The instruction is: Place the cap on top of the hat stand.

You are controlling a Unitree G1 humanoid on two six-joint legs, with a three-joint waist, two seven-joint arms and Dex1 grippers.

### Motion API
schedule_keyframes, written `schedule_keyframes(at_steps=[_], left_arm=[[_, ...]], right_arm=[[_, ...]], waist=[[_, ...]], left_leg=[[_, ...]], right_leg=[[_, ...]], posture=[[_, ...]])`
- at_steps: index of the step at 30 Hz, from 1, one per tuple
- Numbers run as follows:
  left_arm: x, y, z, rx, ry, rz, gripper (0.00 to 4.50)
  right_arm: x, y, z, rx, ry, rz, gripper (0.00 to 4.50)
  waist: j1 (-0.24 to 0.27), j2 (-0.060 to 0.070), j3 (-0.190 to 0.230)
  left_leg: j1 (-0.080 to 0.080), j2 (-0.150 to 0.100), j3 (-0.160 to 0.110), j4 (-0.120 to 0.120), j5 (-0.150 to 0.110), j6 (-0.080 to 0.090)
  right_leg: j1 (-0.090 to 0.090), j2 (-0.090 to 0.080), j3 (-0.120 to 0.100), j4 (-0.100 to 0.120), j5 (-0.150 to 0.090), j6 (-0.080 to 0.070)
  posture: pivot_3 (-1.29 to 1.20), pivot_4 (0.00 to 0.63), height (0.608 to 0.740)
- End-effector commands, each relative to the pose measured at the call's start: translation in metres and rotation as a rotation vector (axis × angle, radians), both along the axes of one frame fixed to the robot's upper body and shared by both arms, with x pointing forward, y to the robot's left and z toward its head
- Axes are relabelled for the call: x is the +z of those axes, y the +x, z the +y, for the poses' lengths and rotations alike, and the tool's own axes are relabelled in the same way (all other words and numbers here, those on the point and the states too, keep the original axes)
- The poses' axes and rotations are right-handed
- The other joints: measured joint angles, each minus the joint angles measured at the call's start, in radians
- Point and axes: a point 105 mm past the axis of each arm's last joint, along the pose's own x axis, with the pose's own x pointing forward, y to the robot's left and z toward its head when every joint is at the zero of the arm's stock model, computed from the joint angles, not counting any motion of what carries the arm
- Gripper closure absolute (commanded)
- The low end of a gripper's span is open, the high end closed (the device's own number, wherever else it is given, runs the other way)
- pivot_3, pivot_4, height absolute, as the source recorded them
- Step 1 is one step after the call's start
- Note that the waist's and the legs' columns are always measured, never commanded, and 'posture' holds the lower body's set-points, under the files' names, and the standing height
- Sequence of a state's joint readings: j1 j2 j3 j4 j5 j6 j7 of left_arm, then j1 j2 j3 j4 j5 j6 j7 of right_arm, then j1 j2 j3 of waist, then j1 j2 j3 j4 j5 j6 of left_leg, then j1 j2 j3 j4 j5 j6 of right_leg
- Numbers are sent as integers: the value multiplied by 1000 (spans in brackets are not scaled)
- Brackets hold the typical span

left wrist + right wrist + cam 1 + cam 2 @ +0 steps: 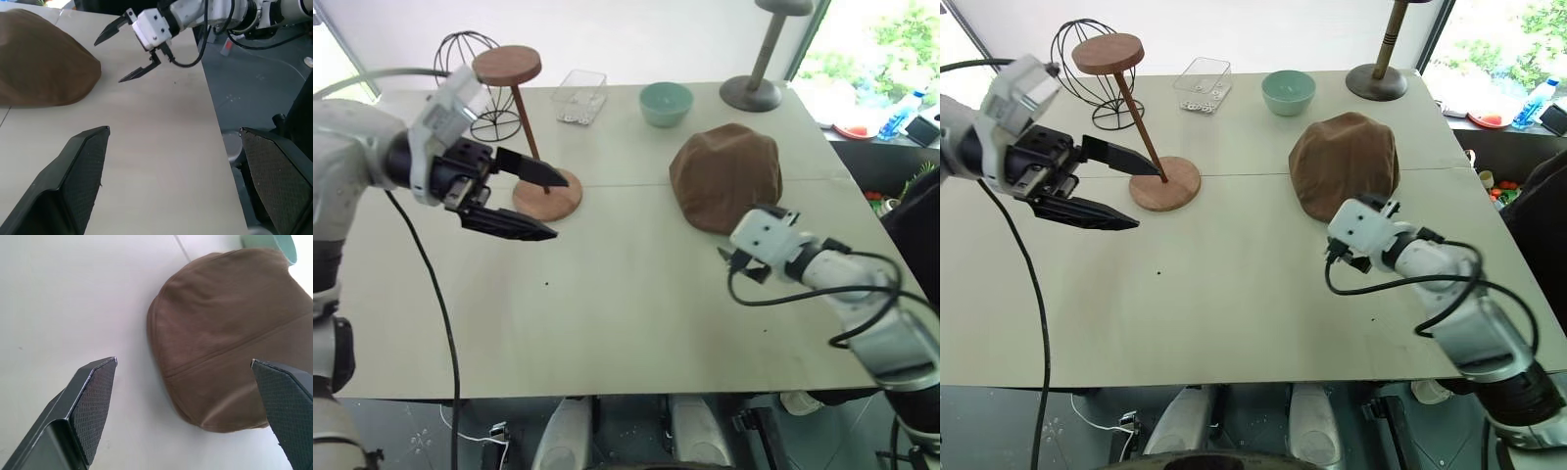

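Note:
The brown cap (724,174) lies flat on the table, right of centre. The reddish-brown hat stand (507,65) stands at the back left, its rod leaning from the top disc down to the round base (548,194). My left gripper (560,208) hovers open just in front of that base, pointing right toward the cap, with nothing between its fingers. My right gripper (107,62) is open and empty. It sits just short of the cap's near edge and points at it. In the right wrist view the cap (230,333) lies ahead between the spread fingers.
A mint bowl (666,103) and a clear plastic container (580,96) sit at the back of the table. A black wire globe form (475,78) stands behind the hat stand. A taller grey stand (759,78) is at the back right corner. The table edge (215,122) runs close to my right arm.

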State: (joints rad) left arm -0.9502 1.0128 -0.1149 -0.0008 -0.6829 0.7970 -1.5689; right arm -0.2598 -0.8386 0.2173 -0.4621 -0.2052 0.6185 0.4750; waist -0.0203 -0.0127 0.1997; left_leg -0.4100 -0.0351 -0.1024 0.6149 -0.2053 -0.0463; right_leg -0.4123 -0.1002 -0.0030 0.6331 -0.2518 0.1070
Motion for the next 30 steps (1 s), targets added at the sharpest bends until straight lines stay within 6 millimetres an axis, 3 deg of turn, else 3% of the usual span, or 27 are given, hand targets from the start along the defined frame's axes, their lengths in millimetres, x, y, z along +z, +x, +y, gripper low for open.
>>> schedule_keyframes(at_steps=[1,7,16,29,30], left_arm=[[10,-2,-2,-18,-2,-50,74],[8,-5,-4,-24,-12,-49,74],[14,-4,-3,2,-22,-62,74],[20,-2,-2,23,-25,-82,74],[20,-1,-2,24,-26,-83,22]], right_arm=[[-1,13,-7,-38,-84,-92,0],[-14,32,-11,-63,-97,-100,0],[-21,80,10,-67,-32,-189,0],[-34,99,3,-68,-138,-234,0],[-35,100,3,-65,-126,-228,251]], waist=[[1,0,0],[-2,0,0],[-26,-2,0],[-25,-2,-1],[-25,-2,-1]], left_leg=[[0,0,0,0,0,0],[0,0,-1,1,0,0],[2,1,-3,2,0,0],[5,1,-4,3,1,-1],[5,1,-4,3,1,-1]], right_leg=[[0,0,0,0,0,0],[0,1,0,1,0,0],[2,3,0,3,2,0],[2,3,0,10,2,0],[2,3,0,10,2,0]], posture=[[0,150,740],[0,150,740],[0,150,740],[0,150,740],[0,150,740]])
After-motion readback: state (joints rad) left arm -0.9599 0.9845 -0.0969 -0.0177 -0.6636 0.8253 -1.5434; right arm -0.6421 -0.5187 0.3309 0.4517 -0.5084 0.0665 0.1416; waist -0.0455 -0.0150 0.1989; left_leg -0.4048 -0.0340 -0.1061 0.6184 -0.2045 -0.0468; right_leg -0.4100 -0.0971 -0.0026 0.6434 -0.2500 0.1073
